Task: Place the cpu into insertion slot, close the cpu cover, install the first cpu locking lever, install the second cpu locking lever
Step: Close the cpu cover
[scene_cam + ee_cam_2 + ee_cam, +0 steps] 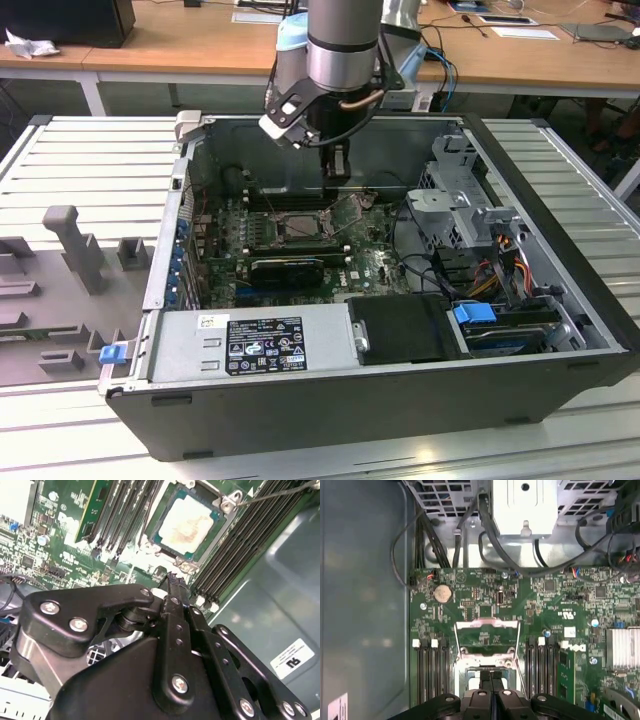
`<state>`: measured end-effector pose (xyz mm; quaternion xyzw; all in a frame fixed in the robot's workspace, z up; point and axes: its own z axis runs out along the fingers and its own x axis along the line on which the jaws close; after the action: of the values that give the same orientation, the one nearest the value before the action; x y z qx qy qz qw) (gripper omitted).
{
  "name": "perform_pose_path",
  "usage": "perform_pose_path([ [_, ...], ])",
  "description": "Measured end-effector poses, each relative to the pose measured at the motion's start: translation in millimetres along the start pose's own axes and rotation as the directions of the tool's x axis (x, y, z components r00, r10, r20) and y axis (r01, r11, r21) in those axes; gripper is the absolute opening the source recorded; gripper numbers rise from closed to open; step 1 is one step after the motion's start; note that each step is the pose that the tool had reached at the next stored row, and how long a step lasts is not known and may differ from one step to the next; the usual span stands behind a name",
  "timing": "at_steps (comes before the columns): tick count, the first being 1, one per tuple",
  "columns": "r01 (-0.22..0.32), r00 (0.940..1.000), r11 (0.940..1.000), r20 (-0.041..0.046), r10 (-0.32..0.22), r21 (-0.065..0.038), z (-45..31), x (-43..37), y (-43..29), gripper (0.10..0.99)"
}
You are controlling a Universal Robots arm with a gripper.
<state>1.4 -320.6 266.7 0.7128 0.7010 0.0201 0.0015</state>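
Note:
The cpu point(187, 522), a pale square chip with a smudged face, lies flat in the insertion slot point(223, 524) on the green motherboard point(370, 265). The cpu cover point(487, 625), a thin metal frame with a cut-out centre, stands swung open on the side of the slot facing the drive cage. A thin wire locking lever point(280, 492) is raised off one corner of the slot. My gripper point(337, 178) hangs inside the case just above the slot's edge. In both wrist views its black fingers point(485, 679) are pressed together with nothing between them.
Long black memory slots point(432, 672) flank the socket on both sides. A black finned block point(285, 268) lies in front of it. The metal drive cage point(455, 195), cables point(500, 260) and the power supply point(250, 345) fill the rest of the case. Case walls point(540, 200) enclose everything.

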Motion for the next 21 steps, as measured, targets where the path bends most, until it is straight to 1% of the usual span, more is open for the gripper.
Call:
perform_pose_path([
  [4, 0.0, 1.0, 1.0, 0.0002, 0.0, 0.001, 0.1, 0.1, 5.8, 0.106],
  [7, 0.0, 1.0, 1.0, 0.0001, 0.0, 0.002, 0.3, 0.2, 8.8, 0.106],
  [11, 0.0, 1.0, 1.0, -0.0004, 0.0, 0.004, 0.8, 0.4, 24.7, 0.106],
  [14, 0.0, 1.0, 1.0, -0.0006, 0.0, 0.005, 1.0, 0.5, 32.6, 0.106],
  [15, 0.0, 1.0, 1.0, -0.0006, 0.0, 0.006, 1.3, 0.6, 39.1, 0.106],
  [16, 0.0, 1.0, 1.0, -0.0008, 0.0, 0.006, 1.9, 0.8, 47.3, 0.106],
  [17, 0.0, 1.0, 1.0, -0.0007, 0.0, 0.006, 2.3, 0.9, 51.7, 0.106],
  [21, 0.0, 1.0, 1.0, -0.0007, 0.0, 0.006, 3.1, 1.0, 62.2, 0.106],
])
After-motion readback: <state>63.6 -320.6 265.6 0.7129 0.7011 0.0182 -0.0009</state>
